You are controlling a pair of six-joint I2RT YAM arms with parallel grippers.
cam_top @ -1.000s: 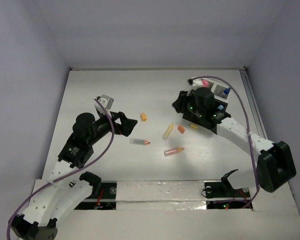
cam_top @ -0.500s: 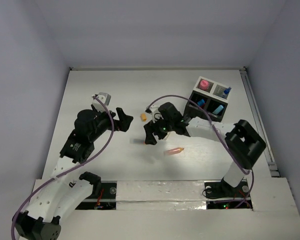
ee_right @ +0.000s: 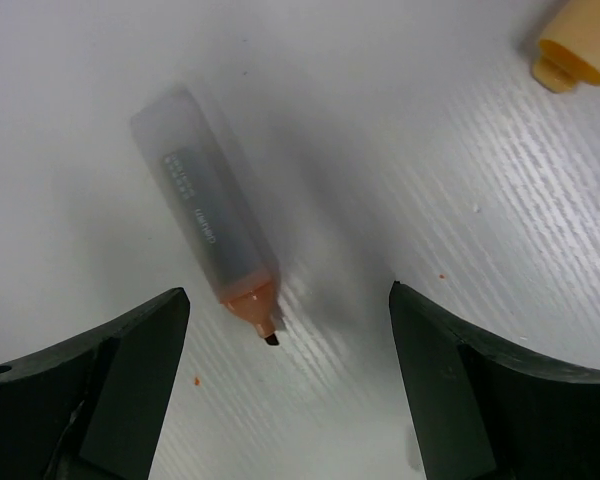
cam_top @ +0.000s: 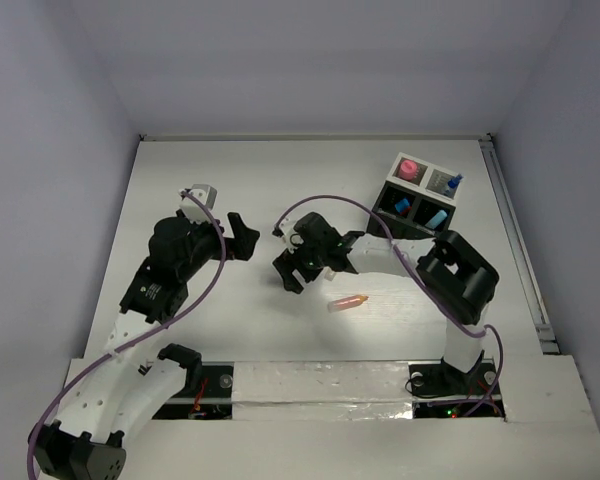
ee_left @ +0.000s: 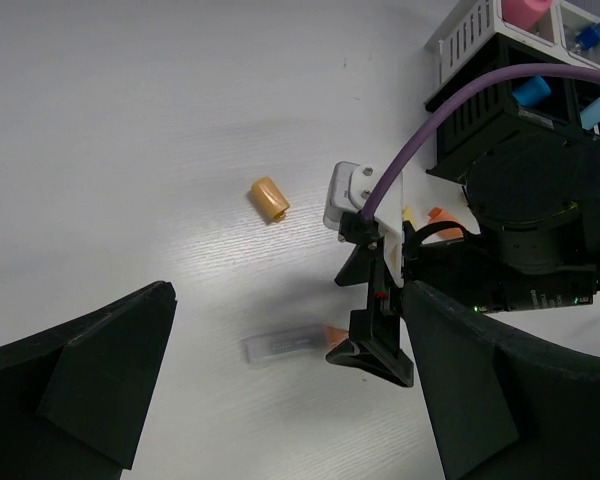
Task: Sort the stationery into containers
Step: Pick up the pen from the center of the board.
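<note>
A clear stick with an orange tip point(ee_right: 205, 215) lies flat on the white table. My right gripper point(ee_right: 290, 370) hangs open just above its tip, one finger on each side, touching nothing. In the left wrist view the same stick point(ee_left: 283, 345) lies beside the right gripper point(ee_left: 380, 345). My left gripper point(ee_left: 290, 400) is open and empty, a short way left of that spot point(cam_top: 242, 238). A short orange piece point(ee_left: 269, 198) lies further back. Another orange-tipped stick point(cam_top: 347, 302) lies nearer the front. The black container point(cam_top: 420, 200) stands at the back right, holding blue pieces, with a pink round piece point(cam_top: 410, 168) in the white container behind it.
The right arm point(cam_top: 380, 255) stretches from the right base across the middle of the table, its purple cable point(cam_top: 320, 200) arching over it. A yellow-orange piece point(ee_right: 580, 40) shows at the top right corner of the right wrist view. Grey walls close the table on three sides.
The right arm has swung from the container leftward and down over the clear orange-tipped stick, and its jaws have opened wide. The left gripper has drawn back slightly to the left.
</note>
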